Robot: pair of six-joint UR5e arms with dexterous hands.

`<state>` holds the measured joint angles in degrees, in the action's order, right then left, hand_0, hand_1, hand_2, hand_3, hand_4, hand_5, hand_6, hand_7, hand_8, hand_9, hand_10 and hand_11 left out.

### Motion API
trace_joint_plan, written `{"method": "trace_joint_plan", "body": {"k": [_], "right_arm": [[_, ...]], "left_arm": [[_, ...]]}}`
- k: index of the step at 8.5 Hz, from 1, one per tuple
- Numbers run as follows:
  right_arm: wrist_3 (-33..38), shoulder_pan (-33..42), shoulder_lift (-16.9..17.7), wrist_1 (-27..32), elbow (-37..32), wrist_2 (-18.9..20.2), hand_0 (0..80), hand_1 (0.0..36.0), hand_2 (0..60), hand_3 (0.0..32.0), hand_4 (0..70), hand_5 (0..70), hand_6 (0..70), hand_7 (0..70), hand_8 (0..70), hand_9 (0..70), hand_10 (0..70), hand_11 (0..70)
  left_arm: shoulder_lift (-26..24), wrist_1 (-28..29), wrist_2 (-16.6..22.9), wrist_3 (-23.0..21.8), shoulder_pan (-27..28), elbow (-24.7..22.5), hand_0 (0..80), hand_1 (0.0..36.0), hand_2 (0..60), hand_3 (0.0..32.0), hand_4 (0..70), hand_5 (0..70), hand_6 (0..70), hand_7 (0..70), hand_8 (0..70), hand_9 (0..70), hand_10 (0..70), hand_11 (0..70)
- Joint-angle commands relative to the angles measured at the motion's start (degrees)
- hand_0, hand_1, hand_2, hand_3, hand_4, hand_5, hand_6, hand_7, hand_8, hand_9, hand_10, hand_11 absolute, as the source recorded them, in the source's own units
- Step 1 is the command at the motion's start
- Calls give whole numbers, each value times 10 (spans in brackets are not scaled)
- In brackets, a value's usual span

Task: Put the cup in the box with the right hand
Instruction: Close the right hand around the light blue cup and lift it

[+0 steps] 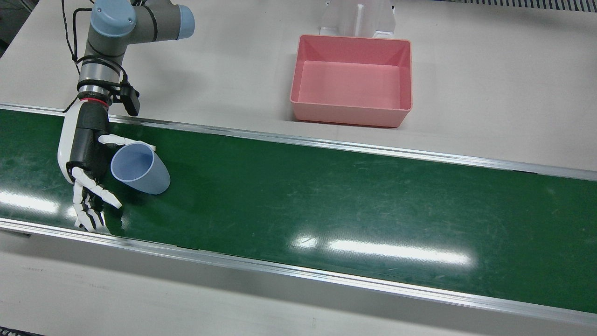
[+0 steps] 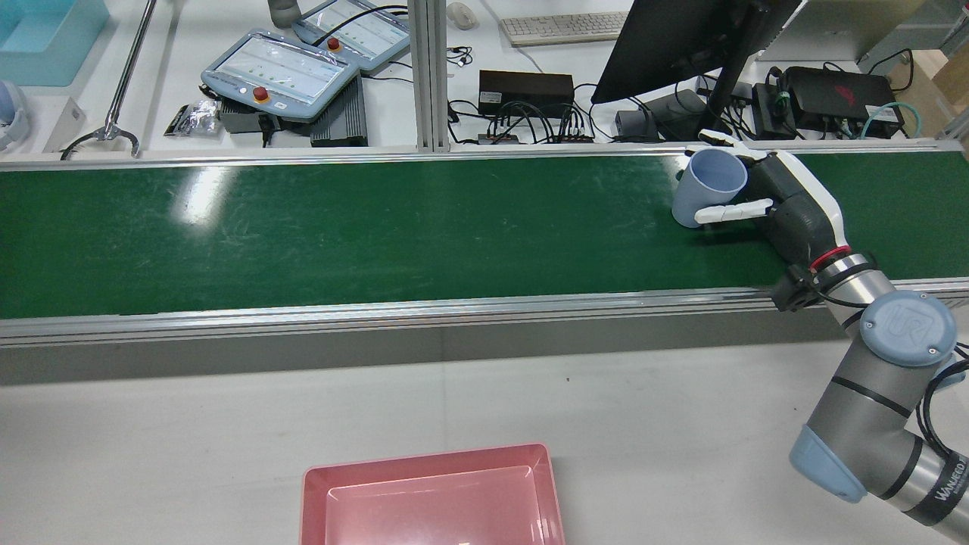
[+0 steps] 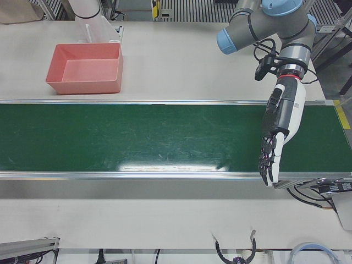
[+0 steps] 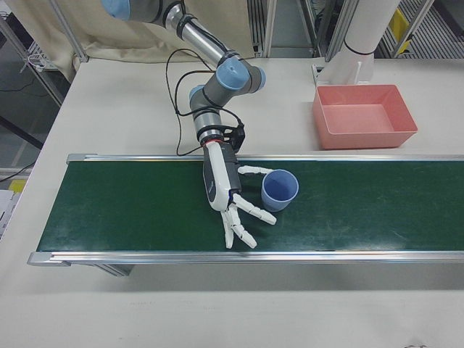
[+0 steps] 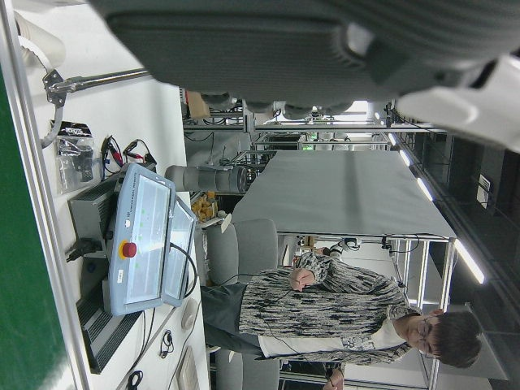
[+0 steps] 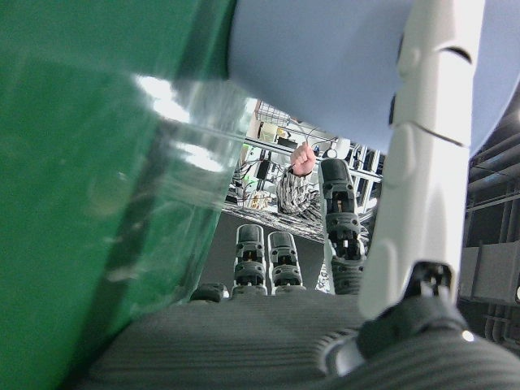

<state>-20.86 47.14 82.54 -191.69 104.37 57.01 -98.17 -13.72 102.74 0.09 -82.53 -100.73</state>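
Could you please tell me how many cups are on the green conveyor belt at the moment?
1. A single pale blue plastic cup stands on the green conveyor belt, beside the white-and-black right hand, whose fingers are spread around it. No others show in any view.

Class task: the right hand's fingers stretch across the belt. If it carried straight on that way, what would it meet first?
Probably the silver belt rail at the operators' edge; the right hand points past the pale blue plastic cup beside it.
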Motion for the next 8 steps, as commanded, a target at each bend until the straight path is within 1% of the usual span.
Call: {"method": "trace_joint_plan", "body": {"k": [1, 2, 3, 4, 5, 6, 7, 8], "right_arm": [[-1, 9, 0, -3, -2, -7, 583, 206, 84, 0, 216, 74, 69, 237, 120, 214, 15, 42], [-1, 13, 0, -15, 1, -17, 607, 331, 534, 0, 341, 97, 114, 428, 180, 320, 57, 117], [1, 17, 0, -27, 5, -18, 605, 360, 600, 0, 544, 130, 196, 700, 295, 504, 164, 266], [2, 19, 1, -28, 8, -18, 590, 360, 600, 0, 700, 148, 279, 700, 452, 700, 293, 442], [4, 23, 2, -27, 17, -19, 586, 360, 600, 0, 700, 163, 349, 700, 587, 700, 433, 620], [0, 27, 6, -28, 56, -18, 573, 360, 600, 0, 700, 167, 361, 700, 616, 700, 460, 658], [-9, 27, 7, -29, 108, -18, 583, 360, 600, 0, 700, 167, 351, 700, 608, 700, 455, 652], [-49, 13, 9, -30, 170, -17, 545, 360, 600, 0, 700, 166, 341, 700, 598, 700, 447, 642]], "left_arm": [[0, 0, 0, 0, 0, 0, 0, 0, 0, 0, 0, 0, 0, 0, 0, 0, 0, 0], [0, 0, 0, 0, 0, 0, 0, 0, 0, 0, 0, 0, 0, 0, 0, 0, 0, 0], [0, 0, 0, 0, 0, -1, 0, 0, 0, 0, 0, 0, 0, 0, 0, 0, 0, 0], [0, -1, 0, 0, 0, -1, 0, 0, 0, 0, 0, 0, 0, 0, 0, 0, 0, 0], [0, -1, 0, 0, 0, -1, 0, 0, 0, 0, 0, 0, 0, 0, 0, 0, 0, 0], [0, -1, 0, 0, 0, -1, 0, 0, 0, 0, 0, 0, 0, 0, 0, 0, 0, 0], [0, -1, 0, 0, 0, -1, 0, 0, 0, 0, 0, 0, 0, 0, 0, 0, 0, 0], [0, 0, 0, 0, 0, 0, 0, 0, 0, 0, 0, 0, 0, 0, 0, 0, 0, 0]]}}
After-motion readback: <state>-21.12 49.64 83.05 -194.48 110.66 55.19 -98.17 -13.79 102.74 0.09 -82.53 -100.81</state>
